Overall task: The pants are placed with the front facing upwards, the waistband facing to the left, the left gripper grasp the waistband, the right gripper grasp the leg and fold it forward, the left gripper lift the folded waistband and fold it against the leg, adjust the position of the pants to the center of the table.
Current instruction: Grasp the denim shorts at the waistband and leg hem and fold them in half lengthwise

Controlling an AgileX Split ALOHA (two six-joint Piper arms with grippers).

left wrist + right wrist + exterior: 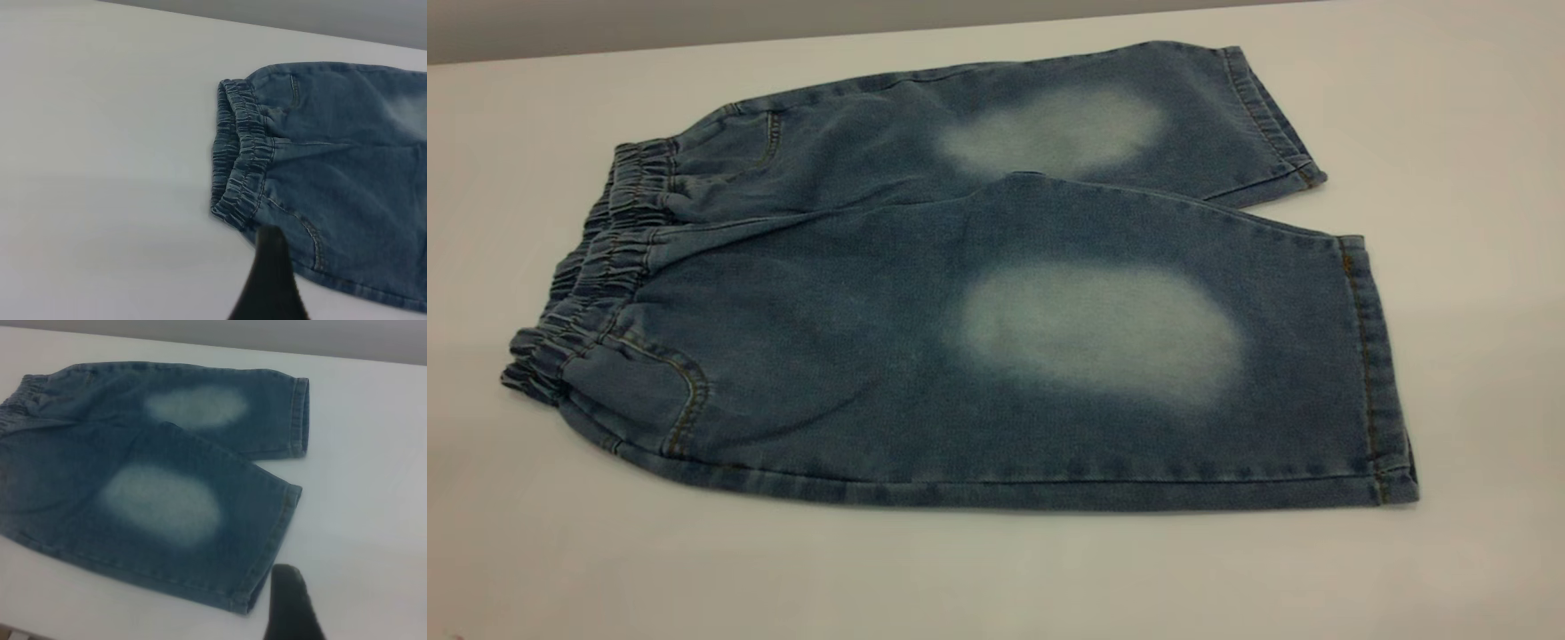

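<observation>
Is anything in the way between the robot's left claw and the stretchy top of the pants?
No, nothing visible. The left gripper hovers near the waistband, with only bare table beside it.

Bare surface [1449,107] rings the flat-lying pants [854,338] on every side; the waistband [596,276] edge and leg [1360,373] hems lie unobstructed.
</observation>
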